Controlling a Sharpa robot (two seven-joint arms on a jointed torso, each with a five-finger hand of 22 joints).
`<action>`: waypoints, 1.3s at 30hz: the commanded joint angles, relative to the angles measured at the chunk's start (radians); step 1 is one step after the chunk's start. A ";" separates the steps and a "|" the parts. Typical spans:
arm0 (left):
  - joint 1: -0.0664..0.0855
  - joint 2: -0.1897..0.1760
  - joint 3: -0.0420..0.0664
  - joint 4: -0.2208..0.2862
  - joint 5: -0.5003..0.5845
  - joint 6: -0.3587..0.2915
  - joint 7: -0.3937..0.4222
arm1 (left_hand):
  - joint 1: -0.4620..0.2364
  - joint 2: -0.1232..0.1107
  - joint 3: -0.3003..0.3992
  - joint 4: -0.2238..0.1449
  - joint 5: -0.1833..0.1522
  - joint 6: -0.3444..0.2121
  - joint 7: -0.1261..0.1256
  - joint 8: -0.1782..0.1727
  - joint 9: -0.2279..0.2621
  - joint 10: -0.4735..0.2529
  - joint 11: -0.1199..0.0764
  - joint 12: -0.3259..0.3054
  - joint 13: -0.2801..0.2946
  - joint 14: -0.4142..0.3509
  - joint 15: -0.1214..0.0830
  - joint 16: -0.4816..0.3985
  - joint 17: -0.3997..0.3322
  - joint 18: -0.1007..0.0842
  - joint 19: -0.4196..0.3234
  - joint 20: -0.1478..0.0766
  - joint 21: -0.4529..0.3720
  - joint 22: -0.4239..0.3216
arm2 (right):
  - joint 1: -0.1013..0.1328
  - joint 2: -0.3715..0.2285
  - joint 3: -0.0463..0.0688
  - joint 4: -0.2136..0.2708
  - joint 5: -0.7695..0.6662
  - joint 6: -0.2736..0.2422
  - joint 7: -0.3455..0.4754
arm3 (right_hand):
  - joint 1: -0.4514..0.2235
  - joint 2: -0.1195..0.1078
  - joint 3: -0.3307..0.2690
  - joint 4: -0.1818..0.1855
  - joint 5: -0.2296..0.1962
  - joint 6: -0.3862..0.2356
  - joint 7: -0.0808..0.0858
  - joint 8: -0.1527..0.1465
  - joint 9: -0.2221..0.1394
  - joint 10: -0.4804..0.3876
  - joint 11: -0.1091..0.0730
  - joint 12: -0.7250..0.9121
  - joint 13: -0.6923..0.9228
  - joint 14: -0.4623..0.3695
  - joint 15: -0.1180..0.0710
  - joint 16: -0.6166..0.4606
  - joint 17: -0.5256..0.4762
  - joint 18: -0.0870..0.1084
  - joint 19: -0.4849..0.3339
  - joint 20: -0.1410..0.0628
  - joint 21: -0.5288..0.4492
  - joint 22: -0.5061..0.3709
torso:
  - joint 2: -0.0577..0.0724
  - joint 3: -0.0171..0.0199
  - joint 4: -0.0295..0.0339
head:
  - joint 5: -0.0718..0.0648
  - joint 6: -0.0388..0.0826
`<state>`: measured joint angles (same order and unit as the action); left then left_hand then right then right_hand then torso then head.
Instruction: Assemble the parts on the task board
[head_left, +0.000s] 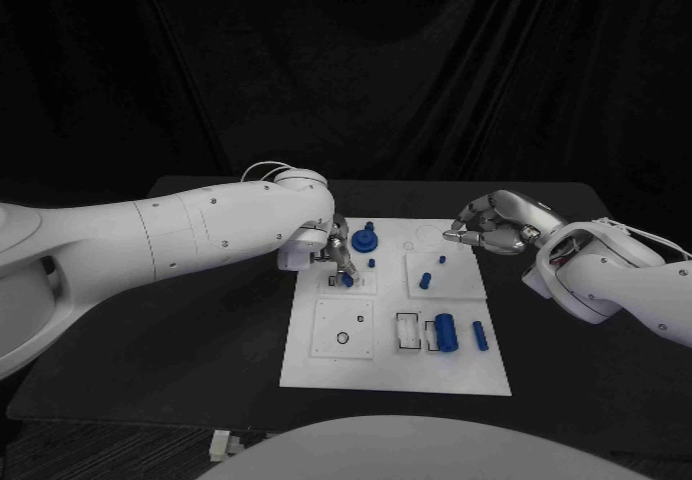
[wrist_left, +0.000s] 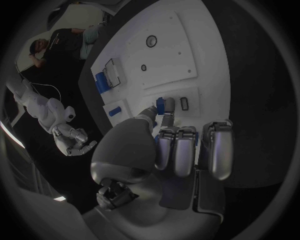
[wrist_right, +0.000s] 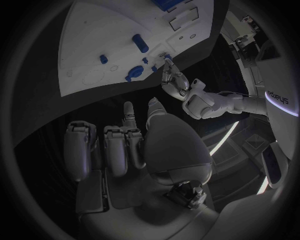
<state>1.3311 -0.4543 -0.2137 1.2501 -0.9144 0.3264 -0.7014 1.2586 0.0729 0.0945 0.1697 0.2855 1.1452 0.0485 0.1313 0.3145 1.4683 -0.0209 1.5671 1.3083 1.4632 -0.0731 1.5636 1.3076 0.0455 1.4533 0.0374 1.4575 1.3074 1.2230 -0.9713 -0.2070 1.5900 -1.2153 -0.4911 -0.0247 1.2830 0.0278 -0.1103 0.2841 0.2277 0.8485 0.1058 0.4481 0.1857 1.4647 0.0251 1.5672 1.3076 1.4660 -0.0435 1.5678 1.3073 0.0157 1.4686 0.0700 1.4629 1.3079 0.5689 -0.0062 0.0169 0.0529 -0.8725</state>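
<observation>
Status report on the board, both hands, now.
Left hand pinching a small blue part at the task board. Right hand curled, holding nothing, hovering at the board's far right corner. Nothing blocking.
</observation>
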 joint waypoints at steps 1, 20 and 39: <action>-0.002 -0.002 0.001 0.003 -0.011 -0.017 -0.029 | -0.011 0.000 0.007 0.002 0.001 -0.001 0.002 -0.005 0.002 0.100 -0.004 0.001 0.258 0.099 -0.003 -0.006 0.238 0.001 -0.010 0.000 -0.005 0.093 | -0.003 0.000 0.001 0.001 -0.002 0.003 -0.016 | 0.010 0.000 -0.005 0.000 -0.004 -0.004 -0.001 0.005 0.002 0.106 0.005 0.004 0.263 0.105 0.009 0.003 0.263 0.017 0.031 0.007 -0.003 0.218 | 0.000 0.0001 -0.0002 | 0.000 0.000; -0.006 -0.048 0.001 0.076 -0.144 -0.145 -0.027 | -0.036 -0.010 0.021 0.022 -0.005 0.006 0.002 -0.004 0.006 0.101 -0.004 0.002 0.260 0.100 -0.003 -0.004 0.242 -0.001 -0.005 0.000 -0.002 0.100 | -0.013 -0.006 0.001 -0.001 -0.002 0.004 -0.021 | 0.013 0.000 -0.006 0.001 -0.005 -0.004 -0.001 0.006 0.002 0.106 0.005 0.004 0.263 0.105 0.009 0.003 0.263 0.017 0.030 0.006 -0.005 0.217 | 0.000 -0.0002 -0.0004 | 0.000 0.000; -0.026 -0.036 0.000 0.063 -0.153 -0.139 -0.028 | -0.045 -0.013 0.026 0.030 -0.007 0.011 0.000 -0.003 0.008 0.101 -0.004 0.001 0.259 0.100 -0.004 -0.005 0.241 -0.001 -0.004 0.000 -0.003 0.100 | -0.014 -0.007 0.001 0.000 -0.002 0.004 -0.021 | 0.016 0.000 -0.007 0.001 -0.004 -0.004 -0.001 0.006 0.002 0.106 0.004 0.004 0.263 0.105 0.009 0.003 0.263 0.019 0.028 0.006 -0.008 0.216 | 0.000 0.0000 -0.0005 | 0.003 0.000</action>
<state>1.3076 -0.4925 -0.2139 1.3123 -1.0614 0.1927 -0.7024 1.2219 0.0599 0.1207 0.1960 0.2815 1.1526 0.0482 0.1314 0.3210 1.4684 -0.0208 1.5671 1.3081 1.4632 -0.0731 1.5636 1.3074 0.0456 1.4533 0.0374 1.4576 1.3073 1.2110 -0.9776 -0.2071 1.5892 -1.2153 -0.4895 -0.0297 1.2909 0.0279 -0.1103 0.2842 0.2277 0.8485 0.1058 0.4481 0.1863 1.4647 0.0251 1.5673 1.3074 1.4660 -0.0434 1.5678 1.3073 0.0157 1.4685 0.0700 1.4573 1.3074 0.5684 -0.0058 0.0159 0.0562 -0.8725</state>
